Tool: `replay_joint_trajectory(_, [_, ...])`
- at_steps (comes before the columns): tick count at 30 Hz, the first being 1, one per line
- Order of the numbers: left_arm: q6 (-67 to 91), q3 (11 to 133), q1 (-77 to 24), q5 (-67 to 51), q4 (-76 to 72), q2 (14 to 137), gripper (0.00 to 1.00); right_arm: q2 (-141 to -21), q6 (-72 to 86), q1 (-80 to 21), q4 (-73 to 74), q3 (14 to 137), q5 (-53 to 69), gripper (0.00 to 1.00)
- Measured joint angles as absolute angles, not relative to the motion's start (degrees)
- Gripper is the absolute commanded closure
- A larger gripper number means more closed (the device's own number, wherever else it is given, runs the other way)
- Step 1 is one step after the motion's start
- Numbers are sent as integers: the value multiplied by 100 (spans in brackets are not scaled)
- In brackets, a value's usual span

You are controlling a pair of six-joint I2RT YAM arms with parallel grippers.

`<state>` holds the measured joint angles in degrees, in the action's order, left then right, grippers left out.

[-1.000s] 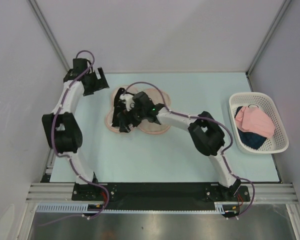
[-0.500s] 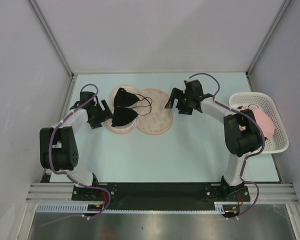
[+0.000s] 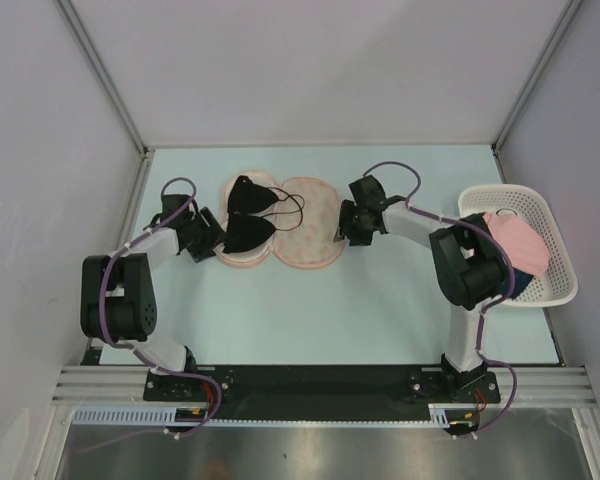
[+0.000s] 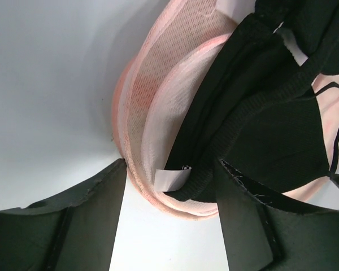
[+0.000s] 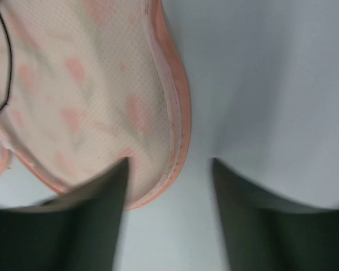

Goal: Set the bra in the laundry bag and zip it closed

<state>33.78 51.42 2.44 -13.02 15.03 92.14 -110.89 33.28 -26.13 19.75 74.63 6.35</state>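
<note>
In the last half-second I have moved both arms in to the open bag (image 3: 305, 240), left tool (image 3: 214, 233) and right tool (image 3: 342, 224) each spread astride its rim, bra (image 3: 248, 215) lying in its left half, so folding shut looks next.

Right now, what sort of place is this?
Probably a robot lab cell, not a home: plain grey panels enclose a pale table, the left arm and right arm are bolted to an aluminium rail, and a laundry bag lies staged.
</note>
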Motion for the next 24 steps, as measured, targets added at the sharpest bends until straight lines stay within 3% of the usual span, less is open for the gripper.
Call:
replay_joint_trajectory(6, [3601,4860,244,-1376,1260,9216,31,-11587,3323,-3006,2316,8007,91,74])
replay_joint_trajectory(7, [3605,4842,244,-1378,1251,9216,29,-11607,3321,-3037,2331,8029,10,81])
replay_joint_trajectory(8, [3612,4831,244,-1382,1234,9212,28,-11607,3326,-3068,2338,8029,-104,100])
replay_joint_trajectory(13, [3614,4504,244,-1413,1120,8779,13,-11389,3369,-3087,2112,7675,-534,100])
replay_joint_trajectory(18, [3485,4145,25,-1164,1205,7343,15,-10772,3170,-3155,2034,7164,-1015,100])
replay_joint_trajectory(24, [2880,4462,-2034,-1057,930,6630,9,-9894,2987,-3229,2137,7094,-1302,100])
